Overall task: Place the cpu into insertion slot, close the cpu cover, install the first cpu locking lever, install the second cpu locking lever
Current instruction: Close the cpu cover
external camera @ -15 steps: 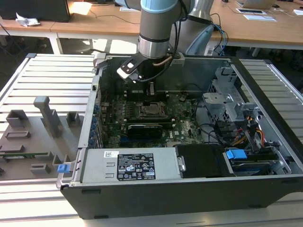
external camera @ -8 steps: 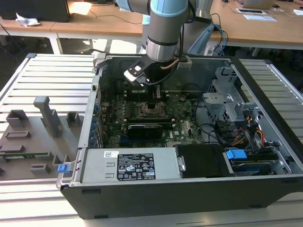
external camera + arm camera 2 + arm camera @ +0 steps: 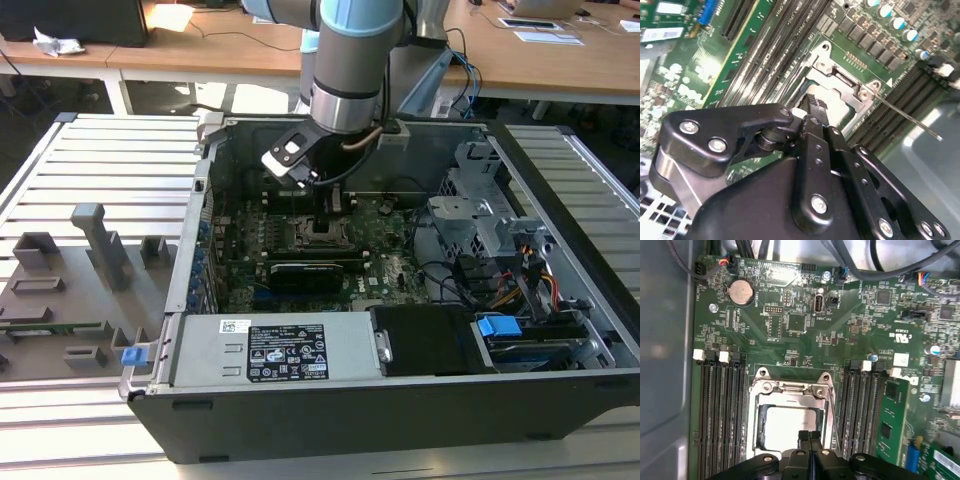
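The cpu (image 3: 785, 427) lies in the insertion slot (image 3: 318, 233), its dull silver top showing through the window of the cpu cover (image 3: 790, 388). The cover lies flat over it. My gripper (image 3: 809, 436) is shut with nothing between its fingers. Its tips hover just above the cpu's edge, and they also show in the second wrist view (image 3: 812, 104) and the exterior view (image 3: 332, 205). One thin wire locking lever (image 3: 910, 119) sticks out free from the cover's corner over the memory slots. In the first wrist view a lever (image 3: 833, 405) runs along the socket's side.
Black memory slots (image 3: 720, 410) flank the socket, and a green memory stick (image 3: 887, 425) stands in one. In the open case are a power supply (image 3: 270, 350), a metal drive cage (image 3: 480, 200) and loose cables (image 3: 520, 280). Grey fixtures (image 3: 90, 240) stand on the table at the exterior view's left.
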`<state>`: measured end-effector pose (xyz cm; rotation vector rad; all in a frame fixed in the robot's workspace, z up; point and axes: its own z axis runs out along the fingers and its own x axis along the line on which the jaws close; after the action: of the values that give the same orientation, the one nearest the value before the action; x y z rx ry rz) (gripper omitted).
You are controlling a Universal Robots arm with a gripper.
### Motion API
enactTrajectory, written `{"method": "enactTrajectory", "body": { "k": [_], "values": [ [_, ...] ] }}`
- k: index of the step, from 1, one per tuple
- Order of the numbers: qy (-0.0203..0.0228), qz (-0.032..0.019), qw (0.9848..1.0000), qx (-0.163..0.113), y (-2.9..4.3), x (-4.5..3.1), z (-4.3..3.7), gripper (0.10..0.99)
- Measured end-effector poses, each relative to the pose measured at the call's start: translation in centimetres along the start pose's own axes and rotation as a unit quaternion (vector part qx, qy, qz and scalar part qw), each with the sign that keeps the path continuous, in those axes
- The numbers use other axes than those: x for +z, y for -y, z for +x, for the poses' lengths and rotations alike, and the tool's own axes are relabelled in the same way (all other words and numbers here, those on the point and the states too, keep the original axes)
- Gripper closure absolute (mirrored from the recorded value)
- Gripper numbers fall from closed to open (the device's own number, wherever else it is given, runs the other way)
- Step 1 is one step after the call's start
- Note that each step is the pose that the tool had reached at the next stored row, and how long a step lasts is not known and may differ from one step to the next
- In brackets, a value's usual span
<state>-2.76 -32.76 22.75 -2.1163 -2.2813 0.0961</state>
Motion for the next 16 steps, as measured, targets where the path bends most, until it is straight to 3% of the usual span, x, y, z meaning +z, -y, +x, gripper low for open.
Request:
{"method": "enactTrajectory", "body": {
  "k": [8, 16],
  "values": [
    [0.0027, 0.0002, 1.0, 0.0, 0.26, -4.05, -0.08, 0.98],
    [0.0027, 0.0001, 1.0, 0.0, 0.27, -4.27, -0.09, 0.98]
  ]
}}
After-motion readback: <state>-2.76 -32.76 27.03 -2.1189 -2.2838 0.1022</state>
